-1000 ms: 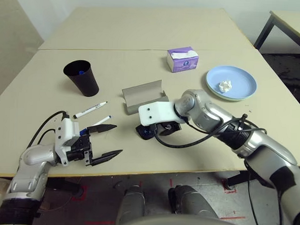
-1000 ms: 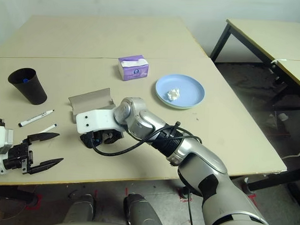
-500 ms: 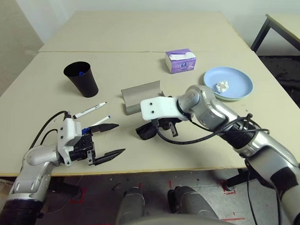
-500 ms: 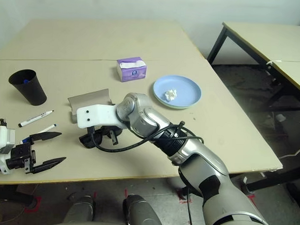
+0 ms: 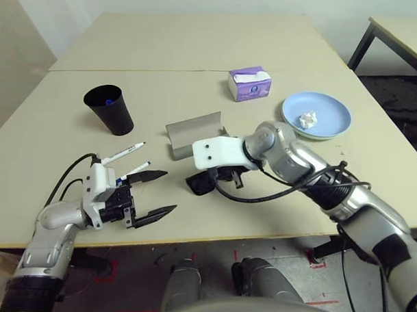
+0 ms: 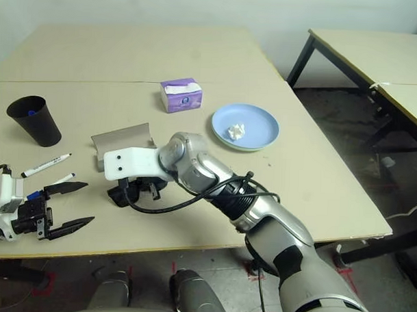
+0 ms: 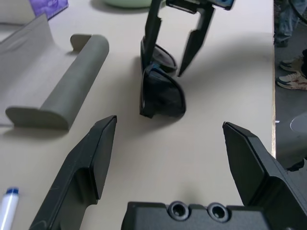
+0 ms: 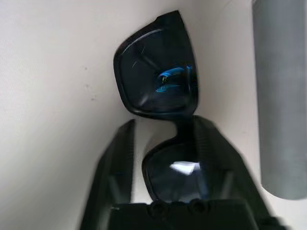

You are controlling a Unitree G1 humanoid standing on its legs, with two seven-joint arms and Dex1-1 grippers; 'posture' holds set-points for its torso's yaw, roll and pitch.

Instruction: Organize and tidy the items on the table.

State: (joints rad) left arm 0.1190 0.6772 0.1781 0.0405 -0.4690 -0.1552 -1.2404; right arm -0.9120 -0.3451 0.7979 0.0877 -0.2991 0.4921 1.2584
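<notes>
Right claw [image 7: 178, 36] spread, straddling one lens of folded black plastic sunglasses [image 8: 158, 91] lying on smooth beige worktop [image 5: 198, 60]. Open grey glasses case [image 5: 195, 133] just beside, at 11 o'clock. Left claw [image 5: 154, 193] spread wide, empty, at 8 o'clock, two white markers [image 5: 123, 153] nearby.

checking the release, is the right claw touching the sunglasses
Cannot tell. Left wrist view shows the right claw open astride the sunglasses, fingertips close beside the frame.

Black glossy plastic sunglasses [image 8: 158, 91] lie on the beige worktop [image 8: 53, 86] — the right gripper [image 8: 165, 167] straddles one lens, fingers apart, grey case [image 8: 280, 96] just beside.
</notes>
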